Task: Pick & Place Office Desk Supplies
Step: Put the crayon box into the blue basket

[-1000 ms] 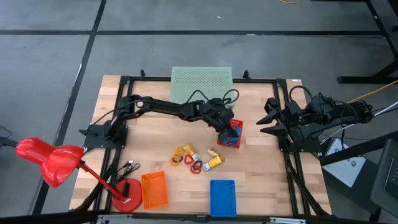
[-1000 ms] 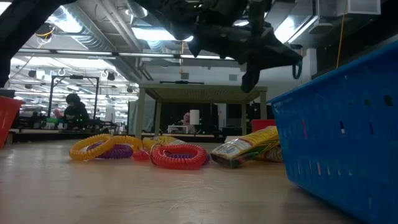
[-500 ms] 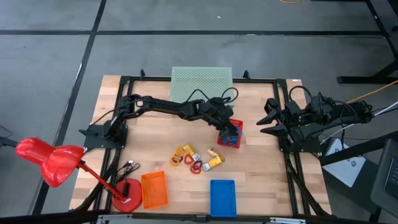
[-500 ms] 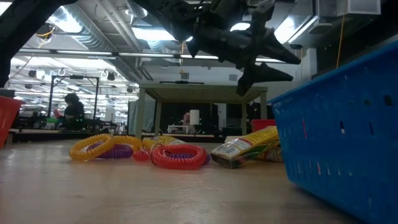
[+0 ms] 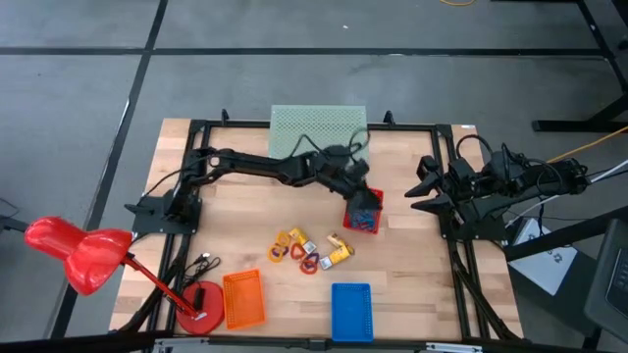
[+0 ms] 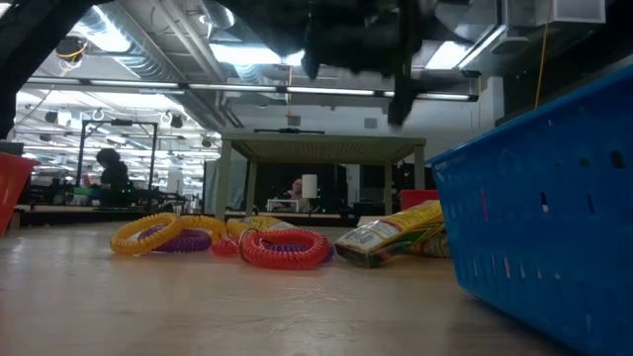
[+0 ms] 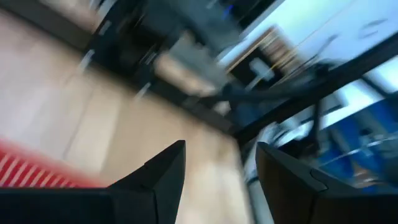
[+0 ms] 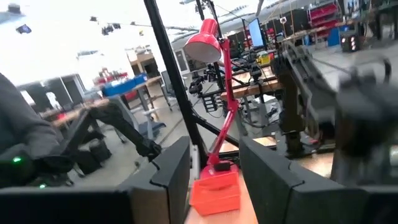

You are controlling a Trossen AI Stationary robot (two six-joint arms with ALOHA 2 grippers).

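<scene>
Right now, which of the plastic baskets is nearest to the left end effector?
The red basket: the left end effector hovers at its edge, whereas the orange basket and blue basket lie along the table's near edge.

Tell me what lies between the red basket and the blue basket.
In the high view, the yellow-and-silver blocks lie between the red basket and the blue basket; otherwise, bare tabletop.

Pale wood tabletop (image 5: 255,211); red lamp (image 5: 77,253); orange basket (image 5: 243,299), blue basket (image 5: 351,312), red basket (image 5: 365,212), pale green perforated stand (image 5: 316,125); yellow, orange, purple rings (image 6: 163,235).
</scene>
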